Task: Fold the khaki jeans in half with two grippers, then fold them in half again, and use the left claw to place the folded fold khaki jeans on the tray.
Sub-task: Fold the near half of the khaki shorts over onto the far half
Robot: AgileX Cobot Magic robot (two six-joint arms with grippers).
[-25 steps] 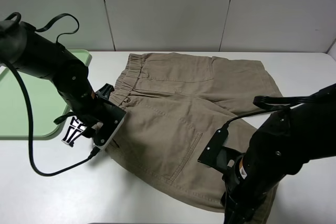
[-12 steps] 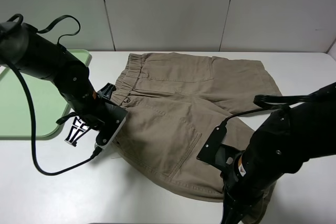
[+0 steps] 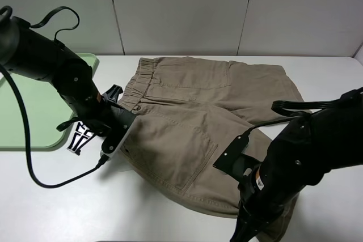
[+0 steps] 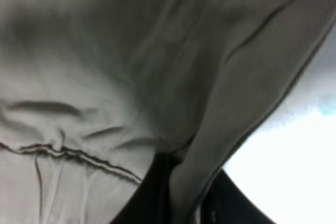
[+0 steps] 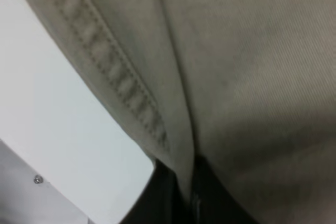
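Note:
The khaki jeans (image 3: 193, 106) lie spread on the white table, waistband toward the tray (image 3: 22, 111) at the left. My left gripper (image 3: 120, 135) is shut on the near corner of the waistband, and the cloth there is raised a little. In the left wrist view the jeans (image 4: 105, 77) are pinched in the left gripper (image 4: 176, 187). My right gripper (image 3: 247, 224) is shut on the hem of the near leg, close to the table's front edge. In the right wrist view the stitched hem of the jeans (image 5: 121, 82) runs into the shut right gripper (image 5: 184, 192).
The mint-green tray holds nothing and sits at the table's left edge, behind the left arm. A black cable (image 3: 34, 162) loops over the table in front of the tray. A pale wall (image 3: 181, 9) stands behind the table.
Both grippers have shut on the jeans. The near edge of the cloth has lifted and drawn back from the table's front. The left arm has shifted slightly backward.

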